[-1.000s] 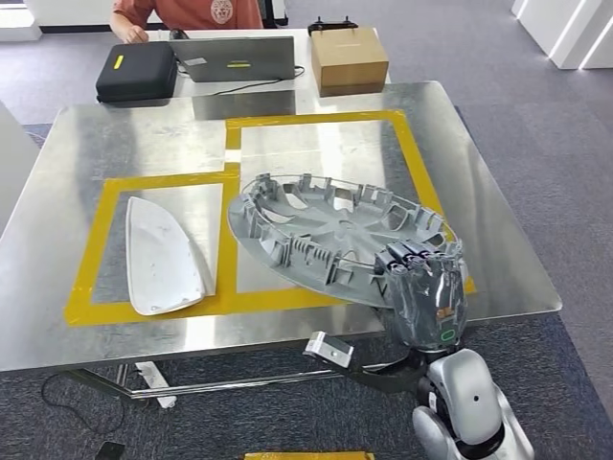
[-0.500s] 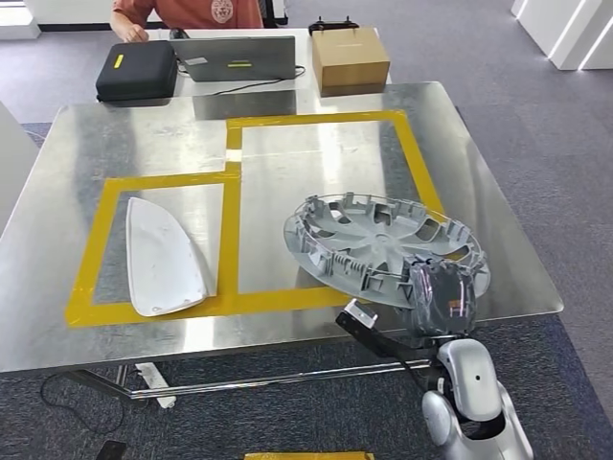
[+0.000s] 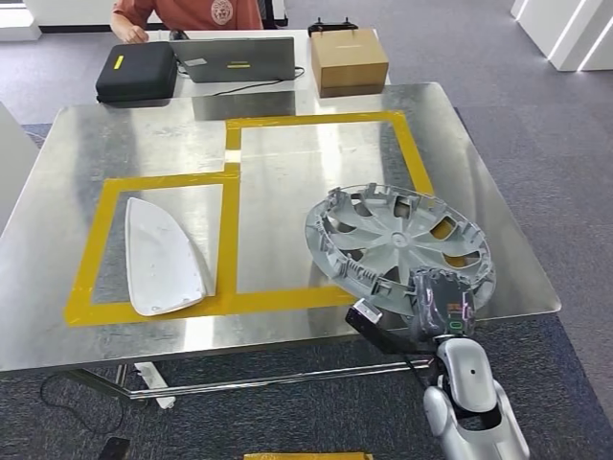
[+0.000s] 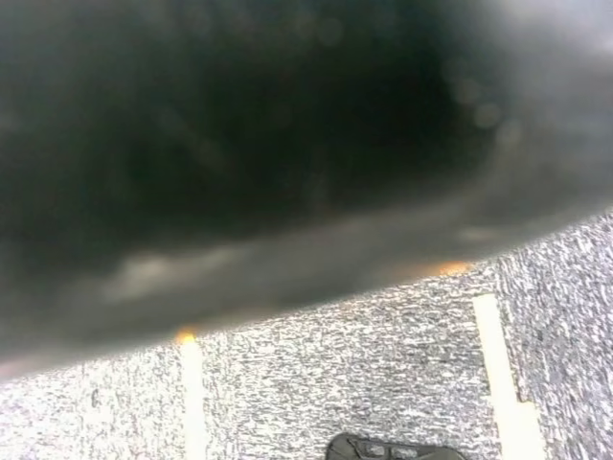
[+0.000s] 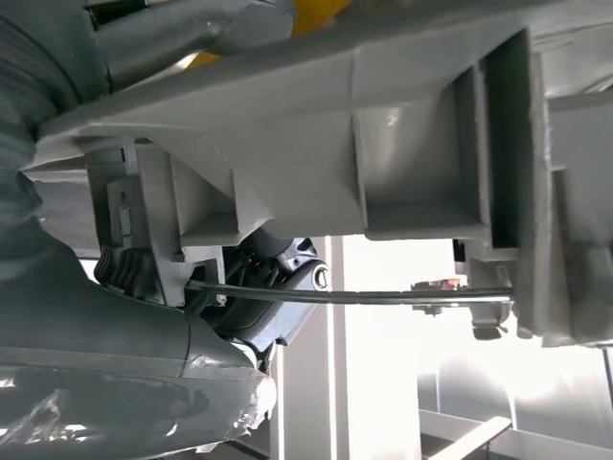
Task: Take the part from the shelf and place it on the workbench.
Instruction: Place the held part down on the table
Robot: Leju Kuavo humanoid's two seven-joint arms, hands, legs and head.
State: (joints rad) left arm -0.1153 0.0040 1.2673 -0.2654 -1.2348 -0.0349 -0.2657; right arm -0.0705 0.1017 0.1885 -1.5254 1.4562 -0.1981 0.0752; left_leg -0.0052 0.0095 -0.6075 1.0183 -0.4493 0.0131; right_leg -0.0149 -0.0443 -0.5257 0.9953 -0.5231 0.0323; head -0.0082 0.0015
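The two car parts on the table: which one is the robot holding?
The round grey wheel cover, gripped at its near rim by the right hand. The white curved part lies alone, untouched, in the left yellow box.

The right hand (image 3: 441, 305) hides the near rim of the wheel cover (image 3: 401, 244) it grips; beyond it, a person (image 3: 190, 13) is cut off by the frame.

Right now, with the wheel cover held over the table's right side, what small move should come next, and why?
Probably lower it a little further. The right hand grips the wheel cover by its near rim, and the cover looks tilted over the yellow tape on the workbench, seemingly not lying flat yet. Releasing now might let it drop.
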